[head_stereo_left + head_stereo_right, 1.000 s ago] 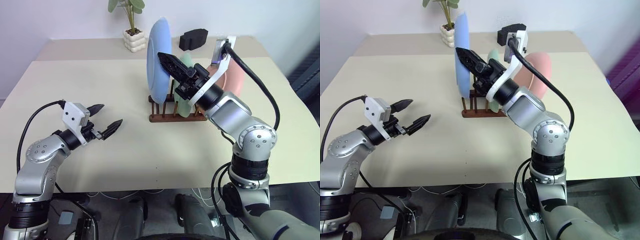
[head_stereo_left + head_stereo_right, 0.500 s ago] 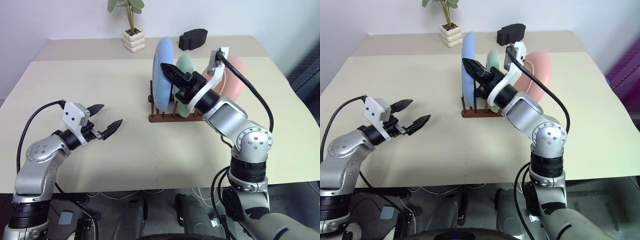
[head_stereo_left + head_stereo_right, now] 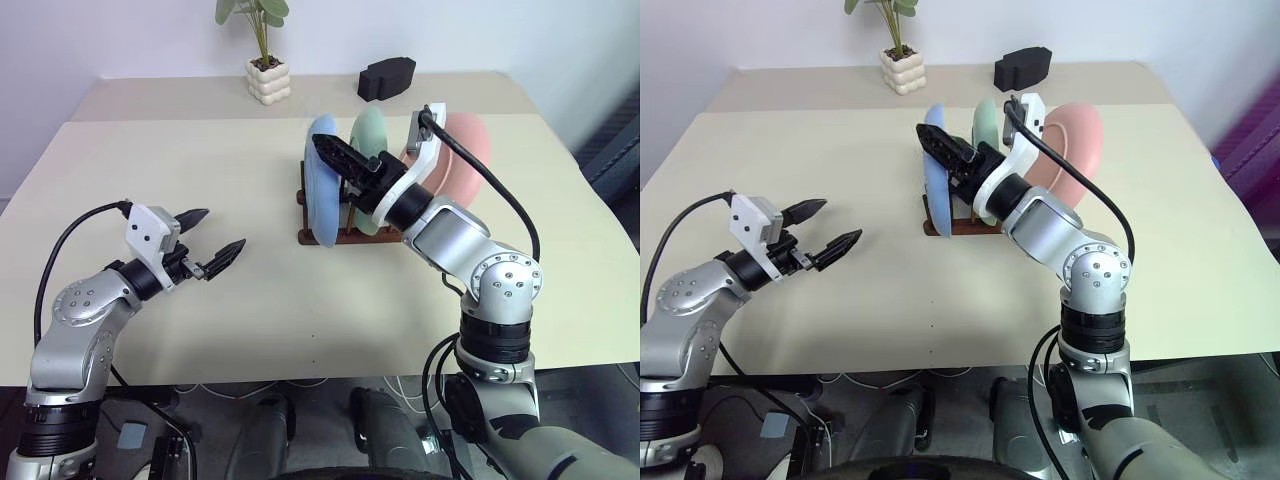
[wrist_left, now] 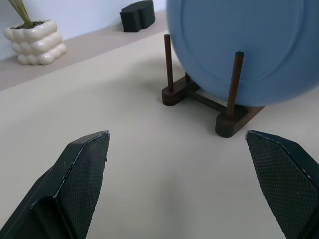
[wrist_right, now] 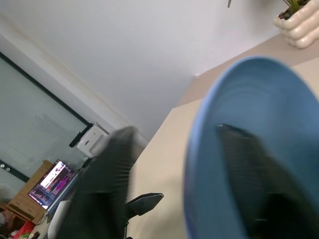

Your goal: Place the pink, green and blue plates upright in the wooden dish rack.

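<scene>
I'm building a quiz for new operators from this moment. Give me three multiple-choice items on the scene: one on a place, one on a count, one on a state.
1. Where is the blue plate?
A. flat on the table
B. in the rack's left-end slot
C. beside the potted plant

2. How many plates stand in the rack?
A. one
B. two
C. three

3. How is the left gripper?
A. open and empty
B. shut on a plate
C. shut on the black block

Key: 1 B, the blue plate stands between the pegs at the left end of the rack. 2 C, blue, green plate and pink plate all stand in it. 3 A, the left gripper hangs over bare table, fingers spread.
</scene>
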You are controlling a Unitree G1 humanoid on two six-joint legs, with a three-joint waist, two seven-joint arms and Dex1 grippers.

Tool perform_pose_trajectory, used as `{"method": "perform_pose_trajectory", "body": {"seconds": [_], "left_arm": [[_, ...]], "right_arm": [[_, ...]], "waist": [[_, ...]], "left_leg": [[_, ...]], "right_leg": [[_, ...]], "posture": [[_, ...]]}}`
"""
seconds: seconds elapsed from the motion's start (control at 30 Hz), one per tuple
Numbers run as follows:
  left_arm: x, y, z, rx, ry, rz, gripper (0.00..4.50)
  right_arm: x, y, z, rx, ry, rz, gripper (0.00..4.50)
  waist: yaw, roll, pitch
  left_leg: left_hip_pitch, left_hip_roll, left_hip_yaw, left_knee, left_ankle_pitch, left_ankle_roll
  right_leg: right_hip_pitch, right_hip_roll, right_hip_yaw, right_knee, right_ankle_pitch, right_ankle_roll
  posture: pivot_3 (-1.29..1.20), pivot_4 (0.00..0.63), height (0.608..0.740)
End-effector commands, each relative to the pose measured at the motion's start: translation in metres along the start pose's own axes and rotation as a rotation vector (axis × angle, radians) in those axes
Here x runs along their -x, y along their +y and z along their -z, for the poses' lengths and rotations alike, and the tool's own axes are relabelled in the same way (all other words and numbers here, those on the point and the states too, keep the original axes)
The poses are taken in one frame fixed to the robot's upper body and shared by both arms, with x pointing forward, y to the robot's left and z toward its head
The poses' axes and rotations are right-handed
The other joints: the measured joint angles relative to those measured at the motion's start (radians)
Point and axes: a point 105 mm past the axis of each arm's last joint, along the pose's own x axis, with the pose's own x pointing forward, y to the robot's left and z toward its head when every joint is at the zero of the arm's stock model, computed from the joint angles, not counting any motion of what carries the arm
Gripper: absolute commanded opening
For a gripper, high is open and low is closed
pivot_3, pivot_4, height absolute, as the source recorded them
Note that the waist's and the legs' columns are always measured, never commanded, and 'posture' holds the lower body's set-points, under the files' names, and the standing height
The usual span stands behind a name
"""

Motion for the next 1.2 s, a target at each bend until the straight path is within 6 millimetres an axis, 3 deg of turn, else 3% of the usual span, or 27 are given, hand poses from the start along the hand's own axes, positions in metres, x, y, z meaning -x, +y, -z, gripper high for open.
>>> {"method": "perform_pose_trajectory", "body": {"seconds": [0.03, 0.43, 0.7, 0.8, 0.97, 1.07, 1.13, 1.2], "left_arm": [[0.001, -0.001, -0.010, -0.033, -0.031, 0.001, 4.50], [0.000, -0.003, -0.009, -0.028, -0.029, 0.010, 4.50], [0.000, -0.003, -0.009, -0.030, -0.031, 0.010, 4.50], [0.001, -0.004, -0.011, -0.032, -0.035, 0.014, 4.50], [-0.001, -0.007, -0.015, -0.033, -0.046, 0.032, 4.50], [-0.004, -0.012, -0.014, -0.027, -0.047, 0.055, 4.50], [-0.007, -0.017, -0.014, -0.021, -0.052, 0.080, 4.50], [-0.011, -0.021, -0.015, -0.016, -0.057, 0.101, 4.50]], "right_arm": [[0.000, 0.013, -0.008, 0.035, -0.026, -0.056, 4.45], [0.001, 0.022, -0.024, 0.185, -0.074, -0.098, 4.45], [0.016, 0.057, -0.056, 0.411, -0.152, -0.291, 4.45], [0.029, 0.060, -0.073, 0.559, -0.153, -0.323, 4.45], [0.058, 0.032, -0.114, 0.767, -0.151, -0.206, 4.45], [0.080, 0.003, -0.149, 0.869, -0.189, -0.030, 4.45], [0.096, -0.022, -0.171, 0.928, -0.199, 0.116, 3.94], [0.109, -0.040, -0.180, 0.974, -0.181, 0.211, 3.11]], "waist": [[0.000, 0.000, 0.000], [0.000, 0.000, 0.000], [0.001, 0.000, 0.000], [0.005, 0.000, 0.000], [0.007, 0.000, 0.000], [0.007, 0.000, 0.000], [0.008, 0.000, 0.000], [0.008, 0.000, 0.000]], "left_leg": [[0.000, 0.000, 0.000, 0.000, 0.000, 0.000], [0.000, 0.000, 0.000, 0.000, 0.000, 0.000], [-0.002, 0.000, 0.000, 0.000, 0.000, 0.000], [-0.003, 0.000, 0.000, 0.000, 0.000, 0.000], [-0.006, 0.000, 0.000, 0.001, 0.000, 0.000], [-0.006, 0.000, 0.001, 0.002, 0.000, 0.000], [-0.007, 0.000, 0.003, 0.002, 0.000, 0.000], [-0.007, 0.000, 0.004, 0.002, 0.000, 0.000]], "right_leg": [[0.000, 0.000, 0.000, 0.000, 0.000, 0.000], [0.000, 0.000, 0.000, 0.000, 0.000, 0.000], [-0.001, 0.000, 0.000, -0.001, 0.000, 0.000], [-0.002, 0.000, -0.001, -0.002, 0.000, 0.000], [-0.003, -0.001, -0.002, -0.003, 0.000, 0.000], [-0.003, -0.001, -0.002, -0.003, 0.000, -0.001], [-0.003, -0.001, -0.002, -0.004, 0.000, -0.001], [-0.003, -0.001, -0.002, -0.004, 0.000, -0.001]], "posture": [[0.00, 0.150, 0.730], [0.00, 0.150, 0.730], [0.00, 0.150, 0.730], [0.00, 0.150, 0.730], [0.00, 0.150, 0.730], [0.00, 0.150, 0.730], [0.00, 0.150, 0.730], [0.00, 0.150, 0.730]]}}
